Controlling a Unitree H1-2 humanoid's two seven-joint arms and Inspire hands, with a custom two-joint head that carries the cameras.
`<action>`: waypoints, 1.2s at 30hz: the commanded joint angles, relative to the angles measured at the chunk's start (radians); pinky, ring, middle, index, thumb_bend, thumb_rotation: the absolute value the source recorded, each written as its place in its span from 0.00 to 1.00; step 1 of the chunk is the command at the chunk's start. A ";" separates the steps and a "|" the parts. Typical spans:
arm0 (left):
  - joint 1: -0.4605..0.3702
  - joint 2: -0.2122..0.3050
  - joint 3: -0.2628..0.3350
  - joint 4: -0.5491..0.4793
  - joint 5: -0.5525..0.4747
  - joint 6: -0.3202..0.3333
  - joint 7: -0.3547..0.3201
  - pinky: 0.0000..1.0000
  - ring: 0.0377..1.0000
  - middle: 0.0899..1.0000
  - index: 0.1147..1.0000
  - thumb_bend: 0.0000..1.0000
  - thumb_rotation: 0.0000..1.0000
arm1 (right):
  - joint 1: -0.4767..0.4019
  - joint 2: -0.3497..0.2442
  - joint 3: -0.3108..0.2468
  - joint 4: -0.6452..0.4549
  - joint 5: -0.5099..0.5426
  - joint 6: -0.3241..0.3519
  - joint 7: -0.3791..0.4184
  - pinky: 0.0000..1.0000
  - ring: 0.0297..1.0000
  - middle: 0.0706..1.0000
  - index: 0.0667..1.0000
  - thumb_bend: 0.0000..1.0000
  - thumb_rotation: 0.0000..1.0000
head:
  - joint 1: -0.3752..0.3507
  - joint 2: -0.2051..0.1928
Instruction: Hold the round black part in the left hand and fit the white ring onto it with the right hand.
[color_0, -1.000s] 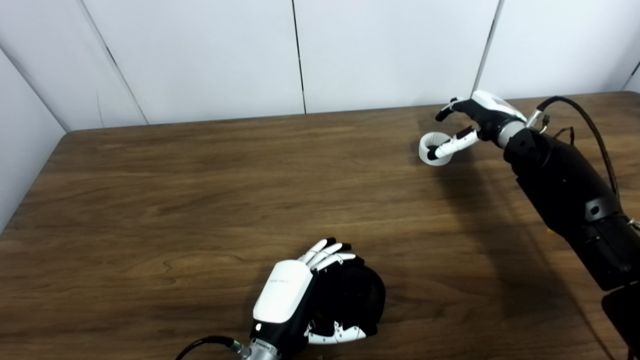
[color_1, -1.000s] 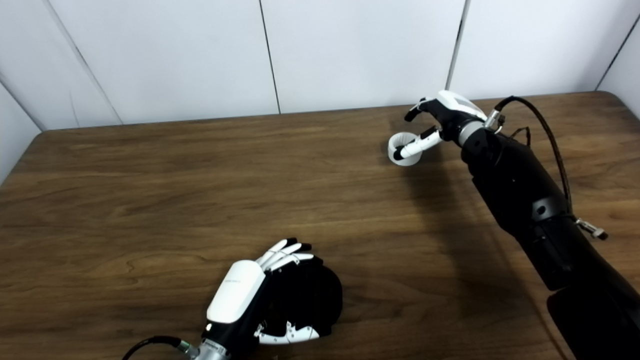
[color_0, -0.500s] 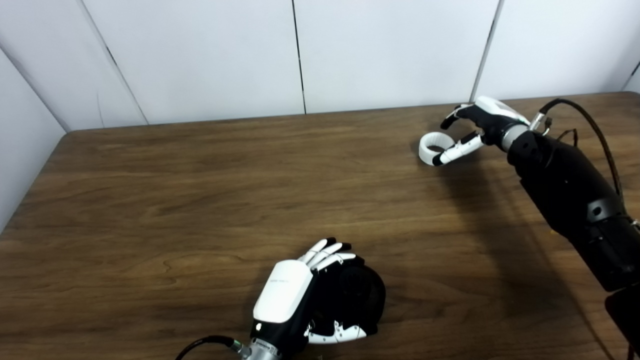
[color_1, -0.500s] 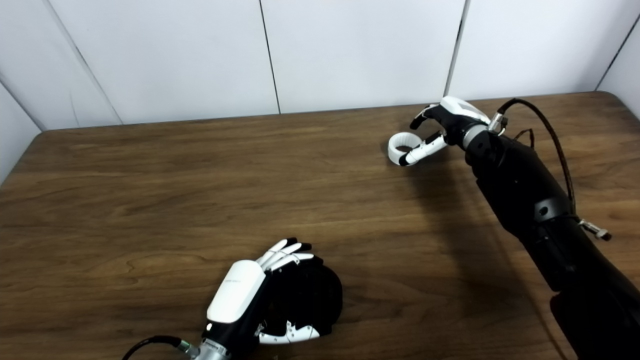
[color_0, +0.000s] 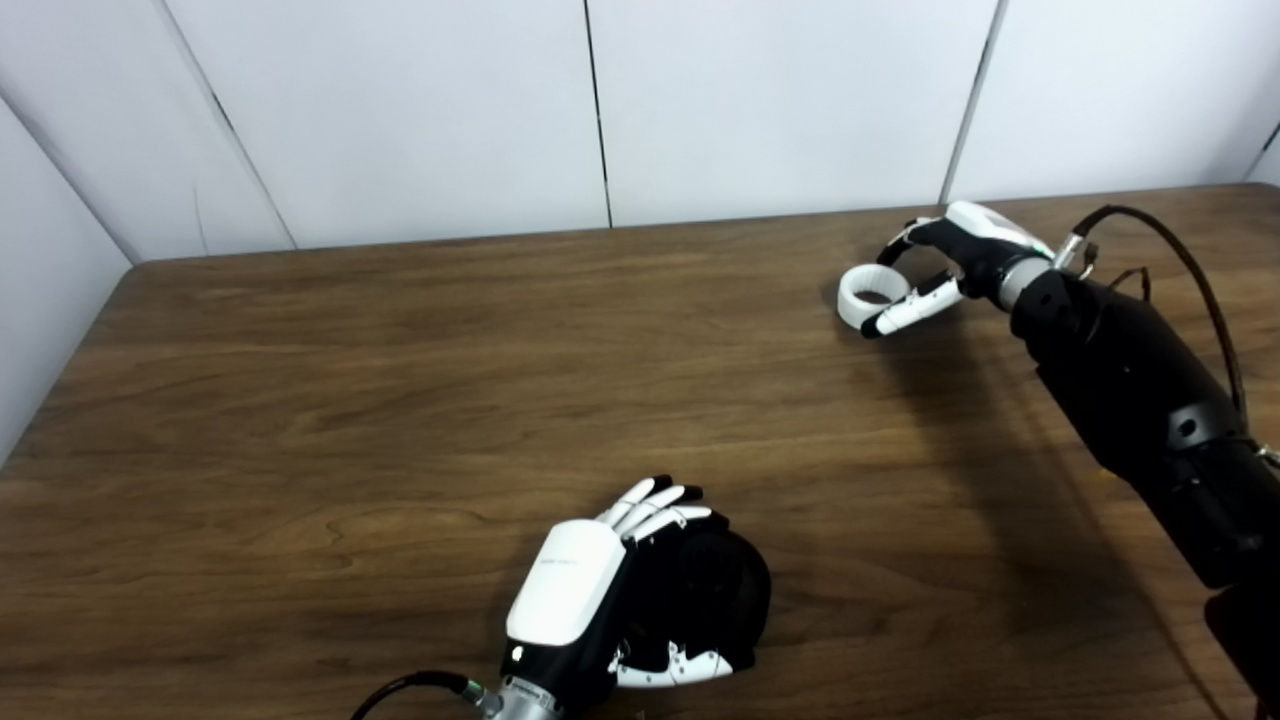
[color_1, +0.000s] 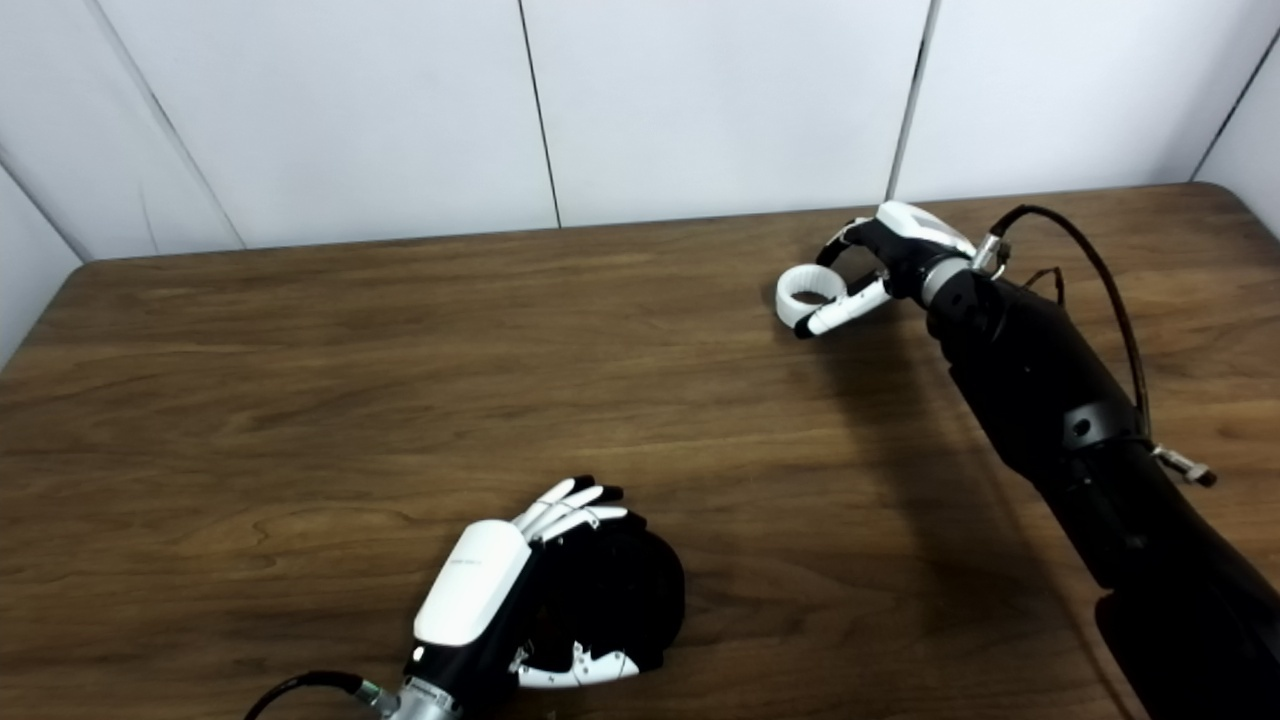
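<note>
While the left hand (color_0: 610, 600) stays out of the action at the table's (color_0: 300, 400) near edge, fingers wrapped around the black part (color_0: 715, 590), the left eye view shows the right hand (color_0: 950, 265) far off by the back wall (color_0: 400, 110), its fingers spread to either side of the ring (color_0: 868, 292). One finger lies along the ring's near side, the others arch over its far side; whether they touch it cannot be told, and nothing shows a firm hold. The ring appears to lie flat on the wood, well apart from the black part

Seen from the right eye view, the ring (color_1: 806, 296) sits between the right hand's (color_1: 890, 260) reaching fingers, hole facing up, with the wall's foot just behind. The left hand (color_1: 490, 590) is clamped on the black part (color_1: 640, 590), which rests on the table (color_1: 250, 380)

A light, smooth ring may skid or flip if the fingers close unevenly, and a push from the near finger could send it toward the wall. A loose pinch risks a drop on the way across. Fitting may also jam if the ring arrives tilted, since the left fingers cover much of the black part

Bare wood lies between the two hands, giving an open diagonal path; room is tight only behind the ring and at the near edge beside the left hand
</note>
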 joint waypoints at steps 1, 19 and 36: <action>0.018 -0.016 -0.005 0.025 0.016 0.025 -0.032 0.79 0.93 0.87 0.68 0.82 0.40 | -0.036 -0.008 -0.012 -0.008 -0.009 -0.029 -0.029 0.92 1.00 0.95 0.74 0.94 0.37 | 0.000 0.001; 0.016 -0.026 -0.013 0.016 0.021 0.029 -0.032 0.79 0.93 0.87 0.68 0.81 0.40 | -0.015 0.033 -0.017 0.042 -0.029 -0.112 -0.166 0.77 0.93 0.90 0.67 0.86 0.28 | 0.006 0.005; 0.009 -0.031 -0.021 0.014 0.020 0.038 -0.037 0.78 0.94 0.87 0.68 0.81 0.40 | -0.007 0.046 -0.052 0.056 -0.013 -0.164 -0.225 0.74 0.90 0.86 0.59 0.81 0.22 | 0.010 0.008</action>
